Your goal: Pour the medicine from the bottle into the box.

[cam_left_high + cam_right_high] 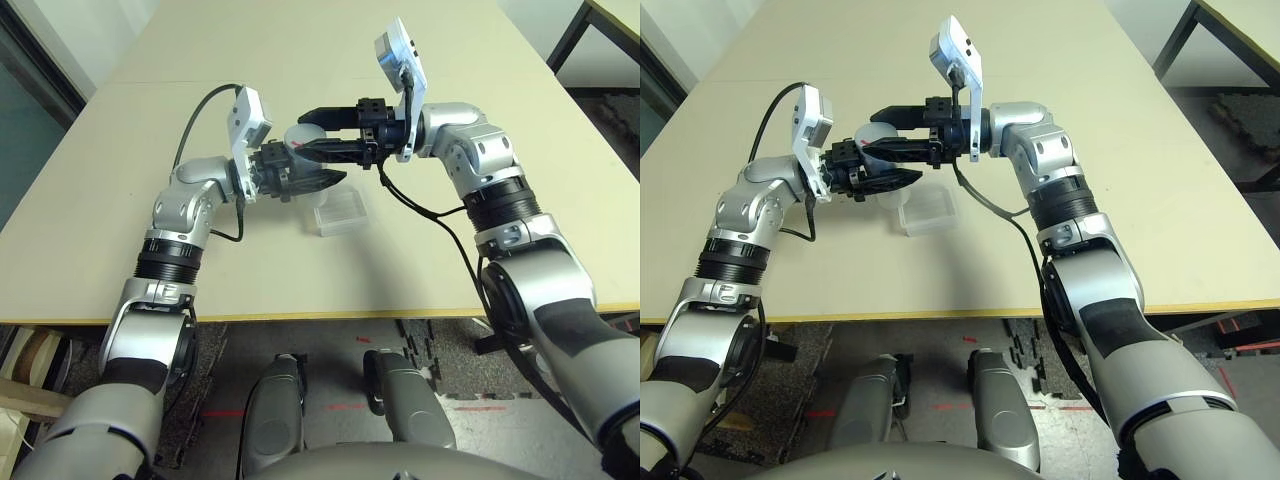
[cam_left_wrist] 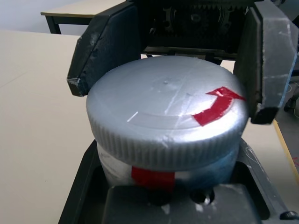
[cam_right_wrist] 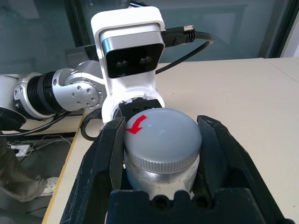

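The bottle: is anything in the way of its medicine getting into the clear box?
Yes, the grey cap covers the top of the bottle, with the right tool around it. The left tool holds the bottle. Nothing visible covers the opening of the box.

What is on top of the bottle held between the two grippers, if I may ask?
A flat grey cap with a curved red arrow; it covers the bottle's mouth and contents.

The silvery bottle, its grey cap on and marked with a red arrow, is held upright at upper centre; just below it lies the shallow, clear square box.
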